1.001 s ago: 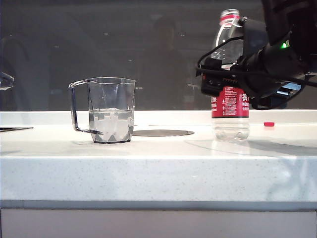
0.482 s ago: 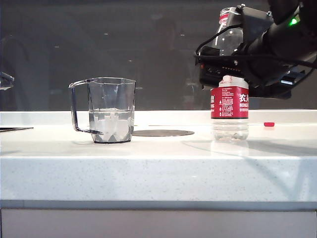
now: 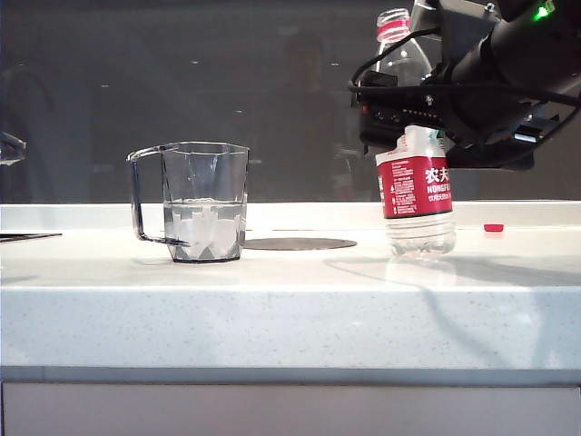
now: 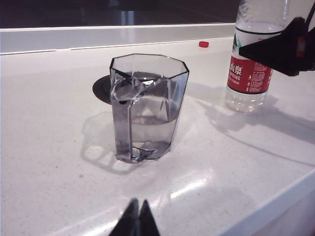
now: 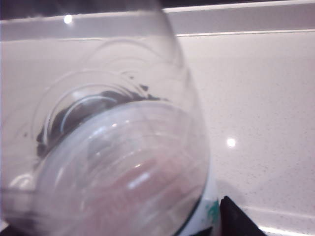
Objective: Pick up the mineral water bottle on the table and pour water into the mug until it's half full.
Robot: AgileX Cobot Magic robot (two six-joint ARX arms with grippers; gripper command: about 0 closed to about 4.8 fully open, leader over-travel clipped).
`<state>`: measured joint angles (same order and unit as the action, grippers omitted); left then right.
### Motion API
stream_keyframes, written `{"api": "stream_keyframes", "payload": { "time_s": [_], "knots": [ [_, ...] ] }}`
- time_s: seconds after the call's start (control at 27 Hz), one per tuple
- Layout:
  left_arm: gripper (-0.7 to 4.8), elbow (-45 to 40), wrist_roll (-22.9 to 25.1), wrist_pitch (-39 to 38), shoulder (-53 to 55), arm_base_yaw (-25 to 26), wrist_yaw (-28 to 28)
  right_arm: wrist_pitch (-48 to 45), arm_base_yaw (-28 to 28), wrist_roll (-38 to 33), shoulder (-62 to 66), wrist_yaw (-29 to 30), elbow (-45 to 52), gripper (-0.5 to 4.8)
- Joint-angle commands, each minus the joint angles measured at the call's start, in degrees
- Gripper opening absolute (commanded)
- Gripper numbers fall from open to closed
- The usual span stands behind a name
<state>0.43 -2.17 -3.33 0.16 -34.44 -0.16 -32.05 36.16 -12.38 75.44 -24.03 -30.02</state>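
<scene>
Right arm is reaching in high, right gripper point(image 3: 413, 127) spread wide around the bottle point(image 3: 416, 186), which is leaning, maybe touching. Left gripper point(image 4: 137, 216) is sitting pinched together, mug point(image 4: 147, 105) ahead of it.

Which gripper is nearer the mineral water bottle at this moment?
Right. The right gripper is up against the mineral water bottle, around its upper body above the label. The left gripper sits shut, low over the table's front, with the mug between it and the bottle.
</scene>
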Motion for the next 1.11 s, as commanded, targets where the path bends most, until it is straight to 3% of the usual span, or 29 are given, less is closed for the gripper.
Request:
{"api": "stream_keyframes", "payload": {
  "time_s": [0.04, 0.41, 0.52, 0.67, 0.82, 1.11],
  "knots": [
    [-0.04, 0.15, 0.09, 0.37, 0.07, 0.15, 0.2, -0.46, 0.15, 0.0, -0.22, -2.29, -0.11, 4.79],
    [-0.04, 0.15, 0.09, 0.39, 0.07, 0.17, 0.2, 4.44, 0.17, -0.09, -0.46, -3.65, -0.11, 4.79],
    [-0.04, 0.15, 0.09, 0.37, 0.07, 0.22, 0.2, 6.38, 0.24, -1.29, -1.81, -8.13, -0.04, 4.79],
    [-0.04, 0.15, 0.07, 0.37, 0.07, 1.01, 0.42, 8.76, 0.28, -1.27, -5.03, -7.85, 0.7, 4.79],
    [-0.04, 0.15, 0.09, 0.37, 0.07, 4.07, 0.39, 13.18, 0.55, -2.69, -7.96, -5.35, 0.96, 4.79],
    [-0.04, 0.15, 0.09, 0.37, 0.07, 13.97, 0.35, 21.2, 4.9, -2.67, -13.18, -6.32, 1.01, 4.79]
  ]
}}
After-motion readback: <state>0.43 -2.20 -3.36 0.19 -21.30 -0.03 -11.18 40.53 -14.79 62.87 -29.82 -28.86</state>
